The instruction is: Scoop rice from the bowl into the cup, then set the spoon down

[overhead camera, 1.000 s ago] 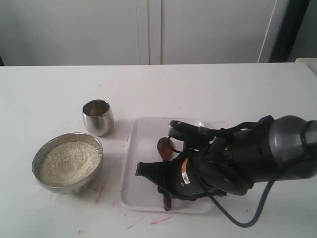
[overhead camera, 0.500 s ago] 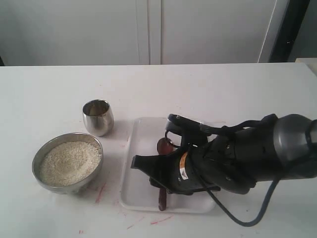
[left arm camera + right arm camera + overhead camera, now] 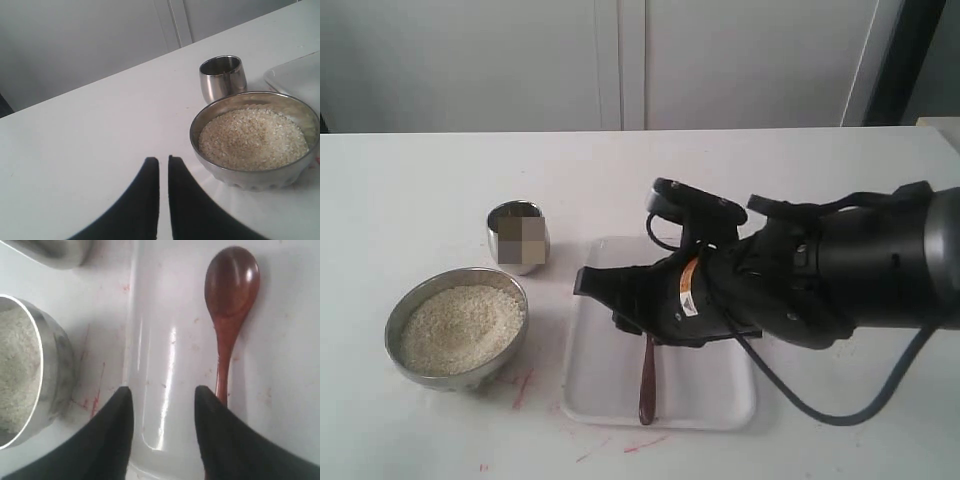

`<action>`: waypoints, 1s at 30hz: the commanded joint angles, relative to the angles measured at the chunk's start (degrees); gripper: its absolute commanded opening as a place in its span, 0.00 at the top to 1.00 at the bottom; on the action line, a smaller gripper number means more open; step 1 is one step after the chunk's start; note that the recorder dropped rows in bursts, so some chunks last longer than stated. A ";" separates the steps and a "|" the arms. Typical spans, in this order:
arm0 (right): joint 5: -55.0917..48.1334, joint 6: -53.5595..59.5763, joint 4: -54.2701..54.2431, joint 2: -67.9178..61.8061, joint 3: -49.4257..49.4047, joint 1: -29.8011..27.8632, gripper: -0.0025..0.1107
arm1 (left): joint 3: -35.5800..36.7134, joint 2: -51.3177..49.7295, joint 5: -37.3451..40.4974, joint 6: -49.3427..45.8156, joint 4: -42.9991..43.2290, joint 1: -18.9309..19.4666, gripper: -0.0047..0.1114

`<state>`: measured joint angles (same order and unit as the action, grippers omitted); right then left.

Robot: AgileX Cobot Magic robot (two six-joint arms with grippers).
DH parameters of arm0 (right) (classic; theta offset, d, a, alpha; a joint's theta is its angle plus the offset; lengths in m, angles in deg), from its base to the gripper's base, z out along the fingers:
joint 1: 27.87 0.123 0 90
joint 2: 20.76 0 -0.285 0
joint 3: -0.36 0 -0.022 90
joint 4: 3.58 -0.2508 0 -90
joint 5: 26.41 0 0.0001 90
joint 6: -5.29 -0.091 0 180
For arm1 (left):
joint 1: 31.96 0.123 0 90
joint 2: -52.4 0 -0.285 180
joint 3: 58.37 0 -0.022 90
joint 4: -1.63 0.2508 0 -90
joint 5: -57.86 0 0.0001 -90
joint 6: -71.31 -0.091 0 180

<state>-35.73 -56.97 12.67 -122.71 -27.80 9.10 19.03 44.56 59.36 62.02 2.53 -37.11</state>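
- We see the spoon [image 3: 231, 285] lying flat in the white tray [image 3: 705, 405]. In the exterior view its handle end reaches toward the tray's near edge.
- The right claw [image 3: 163, 392] hangs low over the tray, released. Its two dark fingers are spread, with bare tray between them.
- The spoon's handle runs just beside one of those fingers and may pass under it; we cannot tell whether they touch.
- The bowl [image 3: 470, 378] sits on the worktop [image 3: 420, 180] to the left of the tray, near it but apart.
- The rice [image 3: 460, 328] in the bowl lies well below the rim.
- The cup [image 3: 518, 238] stands upright just behind the bowl, close to the tray's far left corner.
- The left claw [image 3: 161, 161] hovers over bare worktop beside the bowl, clenched to a thin slit and empty.
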 commanded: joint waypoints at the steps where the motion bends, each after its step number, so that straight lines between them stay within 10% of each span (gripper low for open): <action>1: -1.65 1.26 4.14 2.95 1.26 -0.44 0.69 | -0.18 0.05 -0.26 0.08 -0.39 -0.16 0.84; 9: -1.31 2.13 18.08 12.55 1.63 -0.44 0.98 | -0.18 0.05 -0.26 0.08 -0.39 -0.16 0.84; 30: -8.24 7.20 29.11 45.36 1.51 -0.31 0.98 | -0.18 0.05 -0.26 0.08 -0.39 -0.16 0.84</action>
<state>-40.31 -51.67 42.57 -80.66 -26.69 9.10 19.03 44.56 59.36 62.02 2.53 -37.11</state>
